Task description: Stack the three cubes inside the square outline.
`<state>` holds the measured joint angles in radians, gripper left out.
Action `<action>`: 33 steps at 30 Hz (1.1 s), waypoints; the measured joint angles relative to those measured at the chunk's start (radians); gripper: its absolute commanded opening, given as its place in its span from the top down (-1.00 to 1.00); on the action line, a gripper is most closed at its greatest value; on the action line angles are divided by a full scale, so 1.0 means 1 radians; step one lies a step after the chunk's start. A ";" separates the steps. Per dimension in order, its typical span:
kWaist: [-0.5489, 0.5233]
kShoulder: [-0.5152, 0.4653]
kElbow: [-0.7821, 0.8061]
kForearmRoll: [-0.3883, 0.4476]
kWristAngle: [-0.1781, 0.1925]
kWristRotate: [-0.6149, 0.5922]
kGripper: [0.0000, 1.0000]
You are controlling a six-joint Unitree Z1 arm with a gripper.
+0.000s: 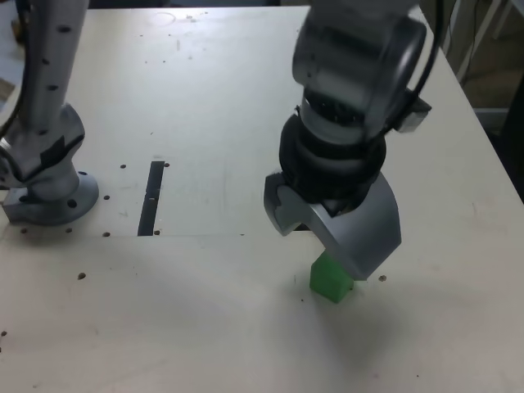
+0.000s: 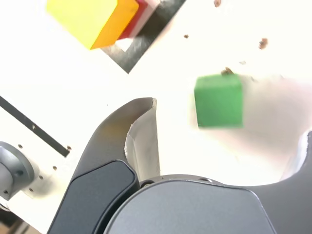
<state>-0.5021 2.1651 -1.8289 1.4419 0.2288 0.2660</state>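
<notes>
Where your gripper [image 1: 322, 252] is hanging, exterior view: its fingers are standing apart, tilted over the table [image 1: 180, 311].
Green cube [image 1: 331, 278], exterior view: it is sitting on the table, partly hidden behind a finger.
Green cube, wrist view: it is showing between your open fingers, ungripped.
Yellow cube [image 2: 85, 19], wrist view: it is partly covering the red cube [image 2: 132, 23] at the square outline [image 2: 127, 59].
</notes>
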 measured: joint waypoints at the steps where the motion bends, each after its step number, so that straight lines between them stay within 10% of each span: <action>1: 0.001 0.018 0.000 -0.002 0.004 0.000 -0.96; 33: 0.097 0.077 0.095 -0.159 -0.133 0.020 -0.04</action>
<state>-0.4054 2.2425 -1.7337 1.2833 0.0963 0.2862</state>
